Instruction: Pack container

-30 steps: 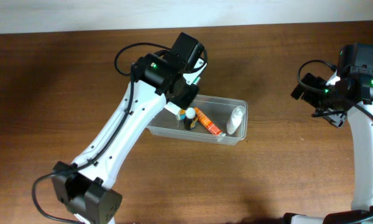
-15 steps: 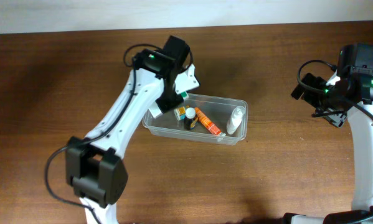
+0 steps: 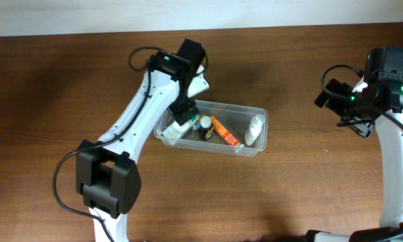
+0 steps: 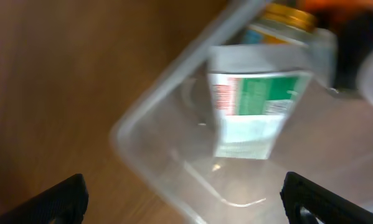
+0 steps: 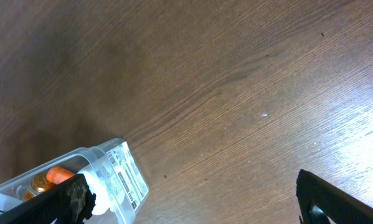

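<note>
your left gripper (image 4: 185, 200) is open: its 2 fingertips (image 4: 61, 200) sit wide apart at the bottom corners of the left wrist view, w/ nothing btwn them. from overhead it hangs over the left end of the container (image 3: 232, 107), low, at or just inside the rim.

the container sits near mid-table on the brown wood table (image 3: 66, 101), long side running left-right w/ a slight tilt. inside, left to right:
- box (image 3: 175, 130), white w/ a green label, at the left end. in the left wrist view it lies on the floor of the tub just ahead of the fingertips, apart from them.
- dark bottle (image 3: 205, 127) w/ a white cap, just beside the box.
- orange tube (image 3: 225, 132), lying diagonal.
- white bottle (image 3: 255, 130), at the right end against the wall.

a gold cap (image 4: 289, 17) shows just past the box in the left wrist view. it's blurred, so can't tell which item it belongs to.

your right gripper (image 5: 195, 205) is open too, fingers spread at the frame's bottom corners w/ only bare wood btwn them. the right arm is at the table's right edge, well apart from the container. its cam catches just the tub's right end in the lower-left corner of its view, w/ the white label on the tub's end wall facing it.
</note>
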You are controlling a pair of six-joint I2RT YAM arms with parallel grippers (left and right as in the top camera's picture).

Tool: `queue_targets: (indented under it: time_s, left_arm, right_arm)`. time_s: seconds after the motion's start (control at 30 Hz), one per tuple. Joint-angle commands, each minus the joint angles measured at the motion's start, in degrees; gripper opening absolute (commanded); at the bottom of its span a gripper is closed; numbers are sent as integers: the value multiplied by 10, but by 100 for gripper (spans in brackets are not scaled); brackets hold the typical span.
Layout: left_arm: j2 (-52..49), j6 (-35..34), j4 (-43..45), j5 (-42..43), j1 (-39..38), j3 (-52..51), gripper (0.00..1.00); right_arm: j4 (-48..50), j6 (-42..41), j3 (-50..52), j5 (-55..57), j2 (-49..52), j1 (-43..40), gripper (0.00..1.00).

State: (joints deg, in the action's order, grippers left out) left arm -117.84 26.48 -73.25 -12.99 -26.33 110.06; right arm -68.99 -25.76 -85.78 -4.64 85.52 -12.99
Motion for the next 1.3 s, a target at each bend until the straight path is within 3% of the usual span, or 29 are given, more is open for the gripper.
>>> queue_targets:
  time_s: [0.0,0.17,0.3,0.57,0.83,1.27]
  left_arm:
    - [63,-125,-9,-49,32,38,100]
    - [130,-284,-36,-80,90,57,100]
    - [225,-378,-51,-66,178,57,100]
    - [377,-394,-98,-60,297,57,100]
    - [447,-402,-104,-63,305,57,100]
    - [464,-402,-104,-63,305,57,100]
  right_arm:
    - [0,-5,-7,-3,-12,-2,99]
    - [0,-5,-7,-3,-12,-2,98]
    - [0,-5,-7,-3,-12,-2,98]
    - [0,-5,-7,-3,-12,-2,99]
    - [0,-5,-7,-3,-12,-2,99]
    - [0,-5,-7,-3,-12,-2,98]
